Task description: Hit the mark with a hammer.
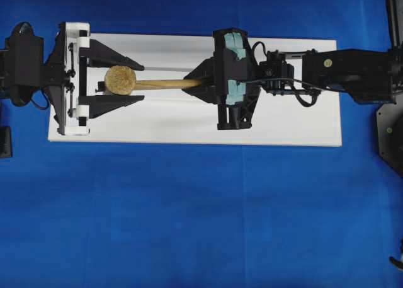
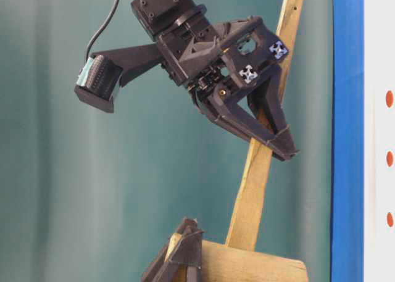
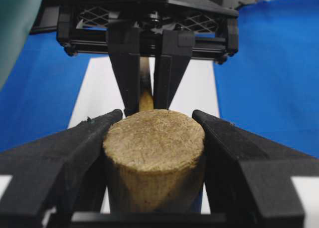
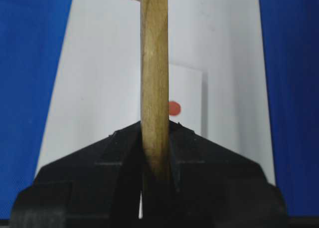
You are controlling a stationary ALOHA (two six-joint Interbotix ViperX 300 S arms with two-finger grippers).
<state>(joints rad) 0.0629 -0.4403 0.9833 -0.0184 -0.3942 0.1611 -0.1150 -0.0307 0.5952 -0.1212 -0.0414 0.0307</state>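
Both grippers had hold of the hammer (image 1: 148, 83) at once. Clamped on the thick cylindrical head, the left gripper (image 1: 129, 80) pressed one black finger against each side of it, as the left wrist view showed plainly with the rough round end face (image 3: 153, 140) wedged between the two fingers (image 3: 65, 153). Its jaws stood part-way apart, stopped by the width of the head. The right gripper (image 1: 203, 83) was clenched on the thin wooden handle (image 1: 167, 84), its jaws drawn tight with the flat-sided shaft running out from between them; in the right wrist view the handle (image 4: 154, 83) rose straight up the middle from the closed black fingers (image 4: 194, 158).

From overhead, the hammer lay along a line between the two arms, head toward the left, handle pointing right into the right gripper. In the table-level view the handle (image 2: 259, 171) slanted, with the right gripper (image 2: 281, 147) gripping it part-way along and the head (image 2: 253, 263) low at the bottom edge of the frame.

Below the hammer lay a white board (image 1: 283, 124) on a blue cloth (image 1: 189, 225). On the board, in the right wrist view, sat a small white card (image 4: 189, 103) bearing a red dot (image 4: 174, 108), just beside the handle's edge as that camera saw it. Three red dots (image 2: 389, 158) showed on a white strip at the right edge of the table-level view.
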